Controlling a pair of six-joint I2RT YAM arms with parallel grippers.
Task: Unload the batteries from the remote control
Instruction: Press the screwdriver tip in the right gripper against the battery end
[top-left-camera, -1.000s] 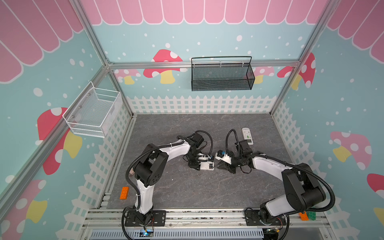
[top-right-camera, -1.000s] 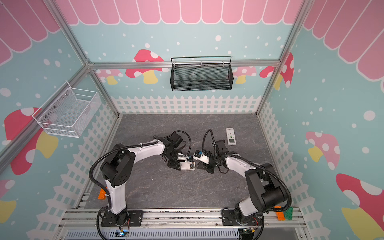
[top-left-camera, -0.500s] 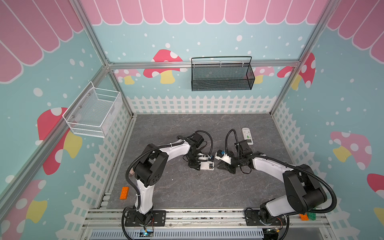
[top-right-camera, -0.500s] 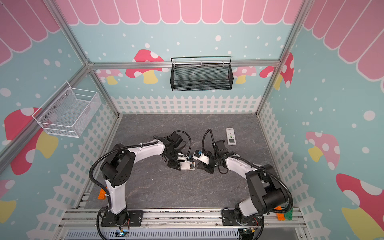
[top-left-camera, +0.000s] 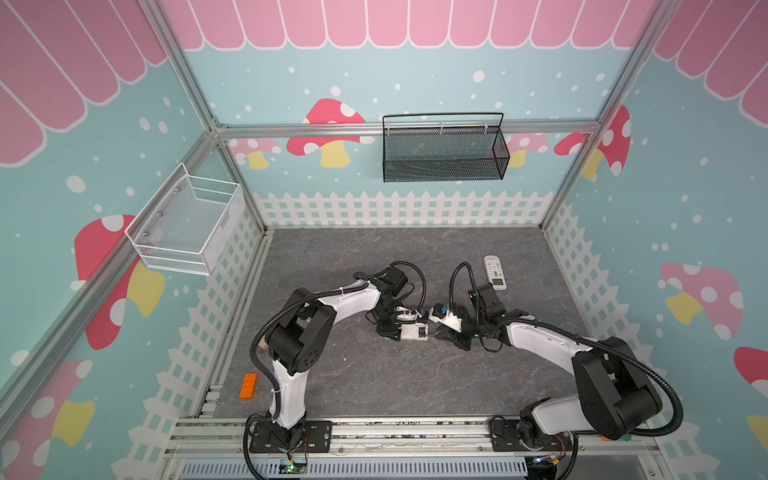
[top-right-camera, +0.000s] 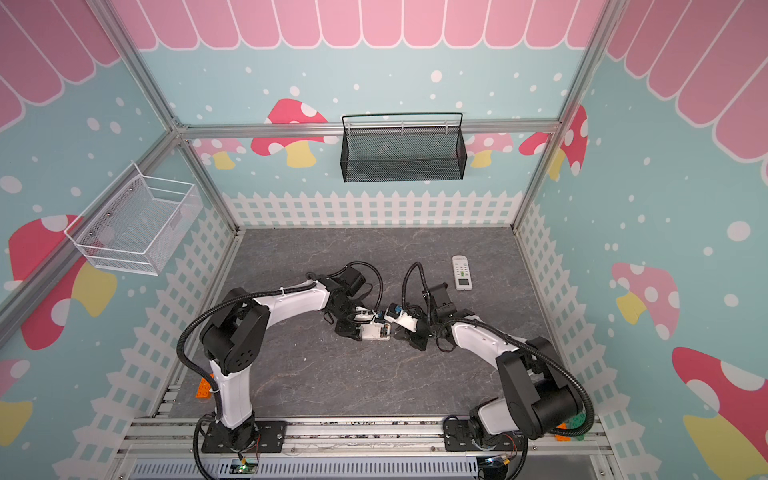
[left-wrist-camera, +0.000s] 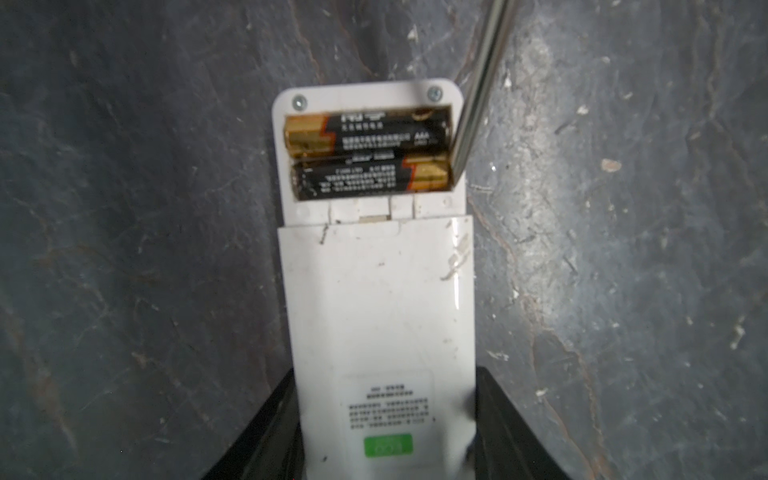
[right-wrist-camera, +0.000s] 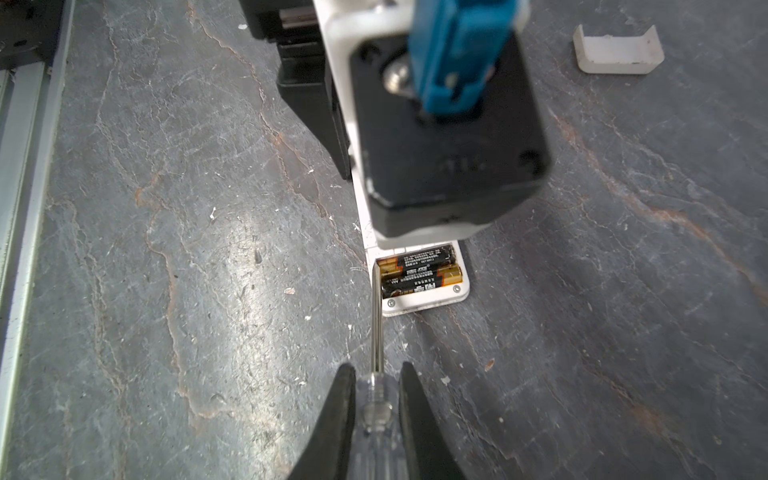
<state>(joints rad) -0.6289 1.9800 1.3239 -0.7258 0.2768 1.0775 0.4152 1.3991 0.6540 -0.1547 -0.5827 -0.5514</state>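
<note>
Here, near the desk (top-left-camera: 365, 386) centre, the left tool (left-wrist-camera: 384, 382) reaches in from 9 o'clock and clamps the white remote control (left-wrist-camera: 374, 291) by its sides, back up, compartment uncovered. Both batteries (left-wrist-camera: 370, 137) lie side by side inside it. From 3 o'clock, the right tool (right-wrist-camera: 377, 370) pinches a screwdriver (right-wrist-camera: 377, 328) by its clear handle, tip at one battery's gold end. A second remote (top-left-camera: 494, 272) lies at 2 o'clock from the held one.

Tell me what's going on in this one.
The left gripper holds the white remote face down on the table, its battery bay open with both batteries still seated. The right gripper clamps a clear-handled screwdriver, tip at the bay's edge beside a battery's gold end. Nothing is out yet.
</note>
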